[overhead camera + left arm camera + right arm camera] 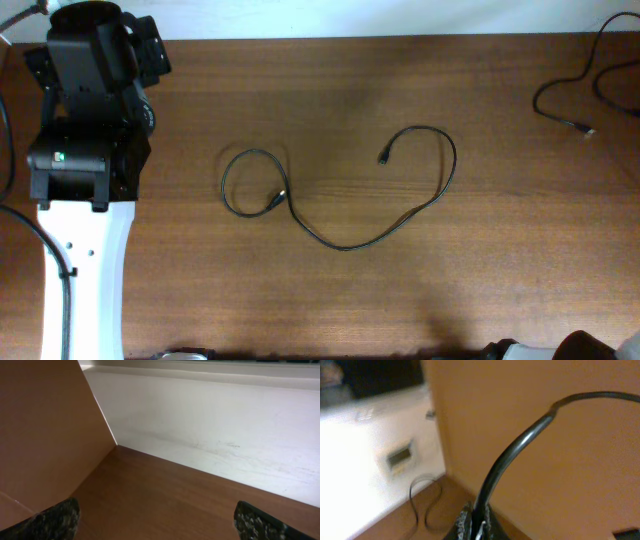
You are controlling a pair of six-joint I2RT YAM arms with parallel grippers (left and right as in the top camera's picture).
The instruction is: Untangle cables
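Observation:
One thin black cable (345, 246) lies in the middle of the table, with a small loop at its left and a wider arc at its right; both plug ends rest on the wood. A second black cable (545, 108) with a silver tip lies at the far right and runs off the edge; it also shows in the right wrist view (420, 500). My left gripper (157, 510) is open and empty over bare wood by the back wall. My right gripper (475, 527) is shut on a black cable (520, 445) that rises up and to the right.
The left arm (90, 100) stands at the table's left side. A white wall (225, 425) runs along the back edge, and orange side boards (45, 430) close the corners. Part of the right arm's base (560, 350) shows at the bottom right.

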